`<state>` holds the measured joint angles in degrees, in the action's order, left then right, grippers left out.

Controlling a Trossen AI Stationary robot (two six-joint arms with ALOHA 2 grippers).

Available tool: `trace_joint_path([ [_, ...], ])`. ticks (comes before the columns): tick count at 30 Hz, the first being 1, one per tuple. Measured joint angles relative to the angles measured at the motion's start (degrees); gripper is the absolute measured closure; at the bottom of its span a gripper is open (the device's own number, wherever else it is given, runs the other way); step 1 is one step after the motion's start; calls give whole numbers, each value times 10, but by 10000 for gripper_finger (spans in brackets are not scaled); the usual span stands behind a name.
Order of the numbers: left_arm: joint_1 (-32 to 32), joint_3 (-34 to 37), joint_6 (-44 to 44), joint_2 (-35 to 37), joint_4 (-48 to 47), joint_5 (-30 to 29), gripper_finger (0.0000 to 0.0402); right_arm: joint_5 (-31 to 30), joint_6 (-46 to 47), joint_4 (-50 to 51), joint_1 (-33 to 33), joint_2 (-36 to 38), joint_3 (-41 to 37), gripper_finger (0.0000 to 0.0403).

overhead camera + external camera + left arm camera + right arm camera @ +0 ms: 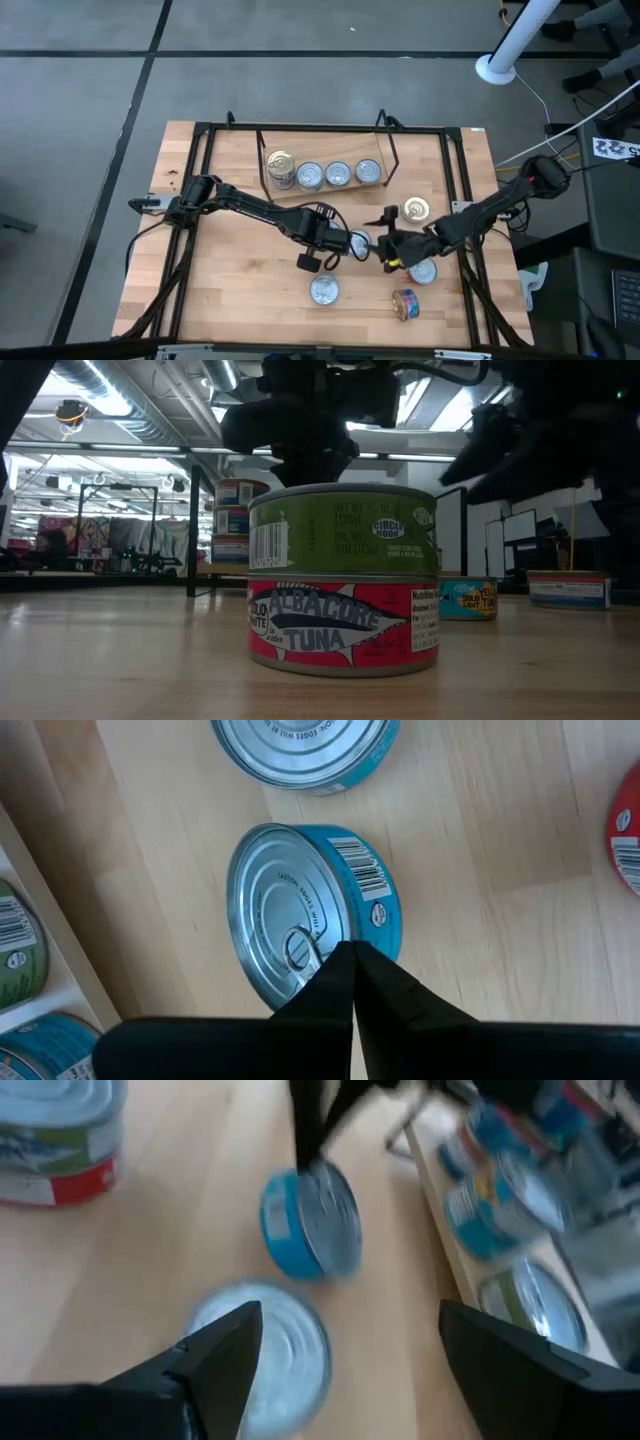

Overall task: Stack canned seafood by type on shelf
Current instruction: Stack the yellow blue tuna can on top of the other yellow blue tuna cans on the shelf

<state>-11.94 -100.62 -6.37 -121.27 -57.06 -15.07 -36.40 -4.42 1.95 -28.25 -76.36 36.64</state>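
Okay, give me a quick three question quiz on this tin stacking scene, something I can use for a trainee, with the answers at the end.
1. True or false: the left gripper has its fingers spread wide around the blue tin.
2. In the low view, the green tin sits on: A) a red tuna tin; B) a yellow tin; C) a glass jar.
3. Fill in: the right gripper has its fingers ___.

Key: 1 false, they are shut, with the tips at its lid; 2 A; 3 open.
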Motion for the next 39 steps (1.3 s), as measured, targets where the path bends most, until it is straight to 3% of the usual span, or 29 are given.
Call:
trace_joint_path([
  [8, 2, 0, 3, 0, 11, 0, 401, -1, -109, -152, 25, -77, -17, 100],
  [18, 20, 1, 12, 0, 29, 1, 401, 14, -143, -271, 28, -154, -17, 100],
  [29, 35, 1, 35, 0, 39, 0, 401, 16, -142, -280, 59, -166, -17, 100],
  [33, 39, 1, 35, 0, 39, 0, 401, 61, -141, -279, 71, -166, -17, 100],
  [39, 42, 1, 47, 0, 41, 1, 401, 40, -143, -283, 74, -166, -17, 100],
])
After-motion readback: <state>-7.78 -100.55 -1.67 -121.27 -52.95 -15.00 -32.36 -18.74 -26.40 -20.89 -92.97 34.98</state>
